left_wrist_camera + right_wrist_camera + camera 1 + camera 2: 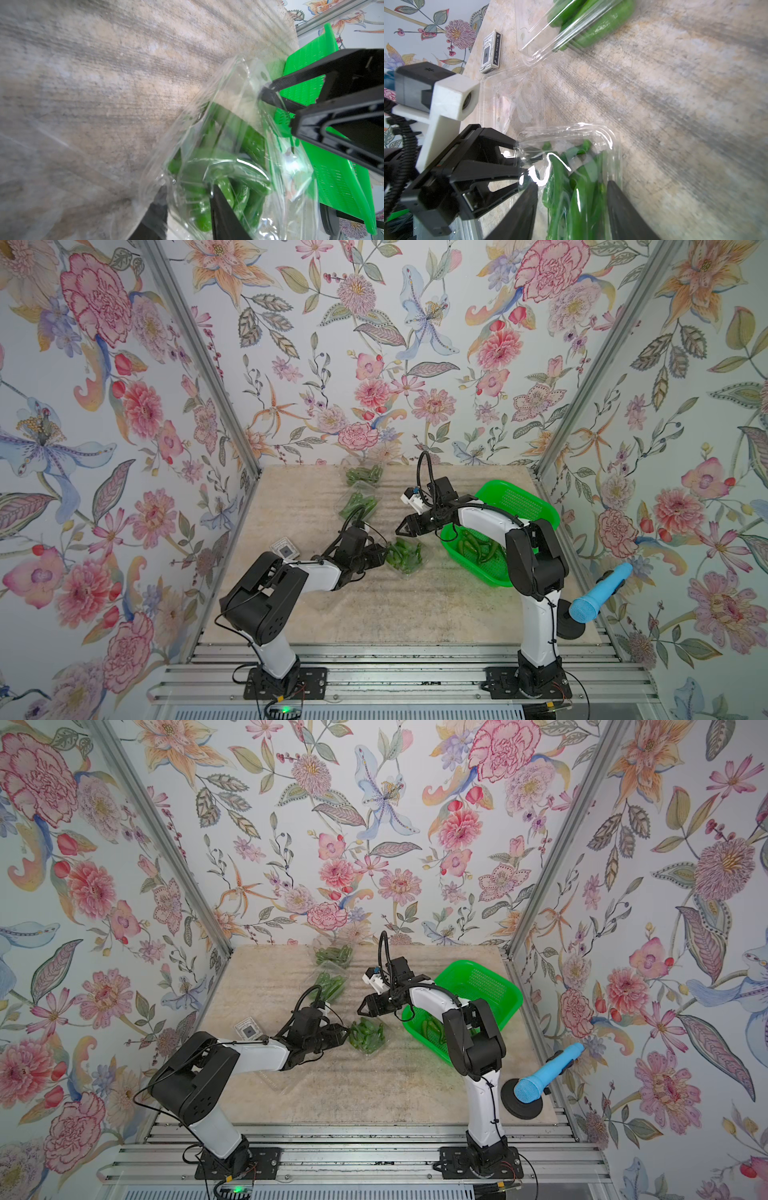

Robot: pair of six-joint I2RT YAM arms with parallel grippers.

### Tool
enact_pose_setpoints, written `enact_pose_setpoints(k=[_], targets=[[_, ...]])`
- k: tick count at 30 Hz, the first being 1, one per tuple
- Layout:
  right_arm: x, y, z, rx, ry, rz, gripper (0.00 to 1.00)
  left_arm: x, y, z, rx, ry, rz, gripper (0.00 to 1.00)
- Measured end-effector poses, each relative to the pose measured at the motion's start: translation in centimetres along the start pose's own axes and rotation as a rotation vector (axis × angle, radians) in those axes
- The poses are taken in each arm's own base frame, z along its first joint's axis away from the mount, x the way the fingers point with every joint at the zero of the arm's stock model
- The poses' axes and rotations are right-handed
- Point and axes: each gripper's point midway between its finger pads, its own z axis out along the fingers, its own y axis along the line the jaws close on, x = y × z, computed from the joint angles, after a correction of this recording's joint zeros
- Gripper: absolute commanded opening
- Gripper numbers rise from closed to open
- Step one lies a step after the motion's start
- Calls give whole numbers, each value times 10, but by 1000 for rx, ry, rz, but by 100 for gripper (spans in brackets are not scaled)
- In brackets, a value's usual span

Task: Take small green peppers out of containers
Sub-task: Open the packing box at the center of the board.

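Clear plastic holds most of the peppers (404, 552); we count three containers yet full. The far container (365, 475) sits at the far edge of the bench (374, 614). The second container (358, 504) is just nearer, and the middle container (415, 568) lies just beside the basket (515, 499). An empty container (508, 99) lies open near the box (284, 549), toward the left edge. Loose peppers already lie in the basket, so we judge about a quarter of the job done.

We are on the middle container now. Our left hand (383, 551) has its jaws partly closed about that container's left rim; whether they pinch it we cannot tell. Our right hand (402, 527) hangs over its far side with jaws apart. Its tips are at the lid and hold nothing that we can see.

Room is tight between the two hands and against the basket wall. The near half of the bench lies bare, so there is space to draw the container toward us. A microphone (600, 593) stands at the near right corner, well apart from our work.
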Motion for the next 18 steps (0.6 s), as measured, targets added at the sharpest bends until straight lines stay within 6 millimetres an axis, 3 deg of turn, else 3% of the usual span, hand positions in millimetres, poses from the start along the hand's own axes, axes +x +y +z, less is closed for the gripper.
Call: enact_pose_setpoints(k=[6,13,16,18], targets=[[14,10,-20,85,-10,-47,66,0,1,-1,-7,2,-1,28],[1,53,-65,217,-124,-205,63,-2,1,-1,-23,6,-3,28],[5,65,-62,282,-120,-265,60,-4,1,-1,-30,2,-4,28],[22,69,-49,317,-79,-291,57,-4,2,-1,-34,1,-7,28]])
